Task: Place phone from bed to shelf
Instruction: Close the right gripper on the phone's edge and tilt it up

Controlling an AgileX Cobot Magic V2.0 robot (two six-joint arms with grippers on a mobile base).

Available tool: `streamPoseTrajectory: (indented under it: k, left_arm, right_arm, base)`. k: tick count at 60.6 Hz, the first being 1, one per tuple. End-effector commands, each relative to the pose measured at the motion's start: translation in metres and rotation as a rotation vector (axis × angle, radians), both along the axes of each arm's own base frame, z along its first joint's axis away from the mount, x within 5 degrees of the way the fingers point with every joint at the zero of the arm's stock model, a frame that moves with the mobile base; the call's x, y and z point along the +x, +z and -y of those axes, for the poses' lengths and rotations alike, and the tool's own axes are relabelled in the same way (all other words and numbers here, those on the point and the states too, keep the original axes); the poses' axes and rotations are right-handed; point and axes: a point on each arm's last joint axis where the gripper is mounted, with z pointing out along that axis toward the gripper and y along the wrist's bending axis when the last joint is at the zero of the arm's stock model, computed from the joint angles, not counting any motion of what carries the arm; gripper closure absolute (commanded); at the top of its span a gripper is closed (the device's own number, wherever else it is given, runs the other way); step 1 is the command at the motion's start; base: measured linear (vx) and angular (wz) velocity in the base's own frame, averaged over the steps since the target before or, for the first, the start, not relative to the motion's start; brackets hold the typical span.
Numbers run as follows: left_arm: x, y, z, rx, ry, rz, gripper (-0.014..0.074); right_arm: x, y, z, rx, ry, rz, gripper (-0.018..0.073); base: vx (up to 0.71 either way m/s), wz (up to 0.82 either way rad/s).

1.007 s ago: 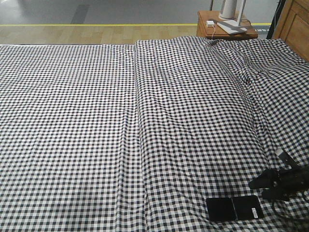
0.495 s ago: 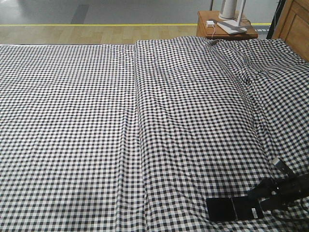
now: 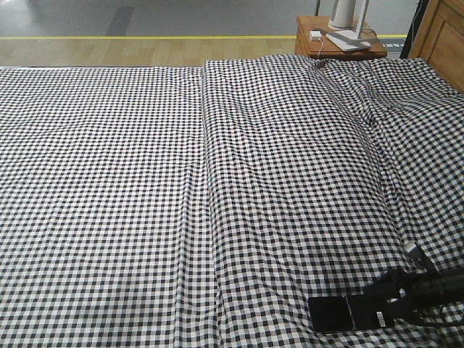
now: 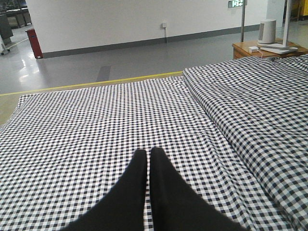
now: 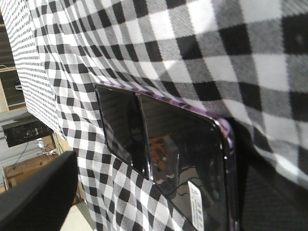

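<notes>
The phone, a glossy black slab with a seam across its middle, lies flat on the bed near the front right corner. My right gripper reaches in from the right and covers the phone's right half. In the right wrist view the phone with its white sticker lies between the spread fingers of the right gripper, which is open; one finger stands close beside the phone's purple-pink edge. My left gripper hangs shut and empty over the checked bed. The shelf is out of view.
An orange-brown side table with a white appliance on it stands beyond the bed's far right corner. Panelled wooden furniture borders the right edge. A lengthwise fold runs down the sheet. Grey floor lies beyond the bed.
My right gripper has moved left and lower, from beside the phone's right end to over its right half. The phone and the left arm have stayed put.
</notes>
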Motion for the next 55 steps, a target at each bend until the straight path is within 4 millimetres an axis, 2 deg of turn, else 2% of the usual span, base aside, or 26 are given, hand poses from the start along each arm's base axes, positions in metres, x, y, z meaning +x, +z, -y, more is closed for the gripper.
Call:
streamPoseTrajectory:
  k: [1, 16, 24, 31, 40, 55]
  left_arm:
    - [-0.001, 0.015, 0.0, -0.015, -0.004, 0.107, 0.0595]
    - [-0.001, 0.015, 0.0, -0.015, -0.004, 0.107, 0.0595]
    - [-0.001, 0.015, 0.0, -0.015, -0.004, 0.107, 0.0595]
    - [-0.001, 0.015, 0.0, -0.015, -0.004, 0.107, 0.0595]
    - [-0.001, 0.015, 0.0, -0.015, -0.004, 0.107, 0.0595]
    - [-0.001, 0.015, 0.0, -0.015, -0.004, 0.107, 0.0595]
  right_arm:
    - [0.015, 0.03, -0.006, 0.088, 0.03, 0.07, -0.0036]
    - [0.025, 0.028, -0.033, 0.074, 0.113, 0.084, -0.0035]
    - [0.025, 0.029, -0.036, 0.075, 0.12, 0.081, -0.0024]
    - [0.024, 0.029, -0.036, 0.084, 0.126, 0.078, 0.0025]
    - [0.024, 0.03, -0.036, 0.089, 0.136, 0.076, 0.0181]
    - [0.022, 0.029, -0.035, 0.084, 0.154, 0.077, 0.0577]
  base:
    - [0.0, 0.0]
    - [0.0, 0.0]
    - [0.0, 0.0]
    - [0.0, 0.0]
    - [0.0, 0.0]
    - [0.0, 0.0]
